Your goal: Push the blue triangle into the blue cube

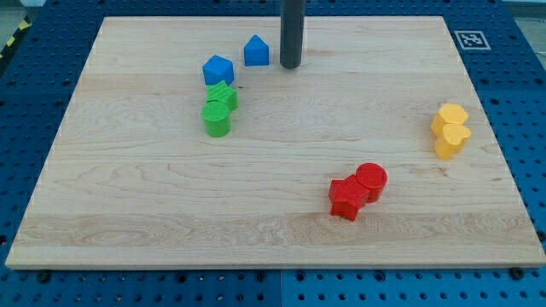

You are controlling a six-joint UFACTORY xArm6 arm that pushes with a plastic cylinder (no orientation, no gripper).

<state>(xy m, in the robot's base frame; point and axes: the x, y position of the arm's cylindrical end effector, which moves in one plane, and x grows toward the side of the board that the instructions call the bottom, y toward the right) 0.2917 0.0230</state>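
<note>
Red star block (345, 199): nearest the view's bottom, touching the red cylinder (371, 181) behind it.
Yellow blocks (450, 130): two touching, at the view's right.
Green blocks (219, 108): two touching, left of centre.
Blue cube (217, 69): touching the green pair's far side.
Blue triangle (256, 51): just right of the cube, apart from it.
My tip (290, 66): bare rod, no jaws; just right of the triangle.

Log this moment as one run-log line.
tip: right of blue triangle, apart | blue cube: lower left of triangle, gap between, beside green blocks | push: not done
</note>
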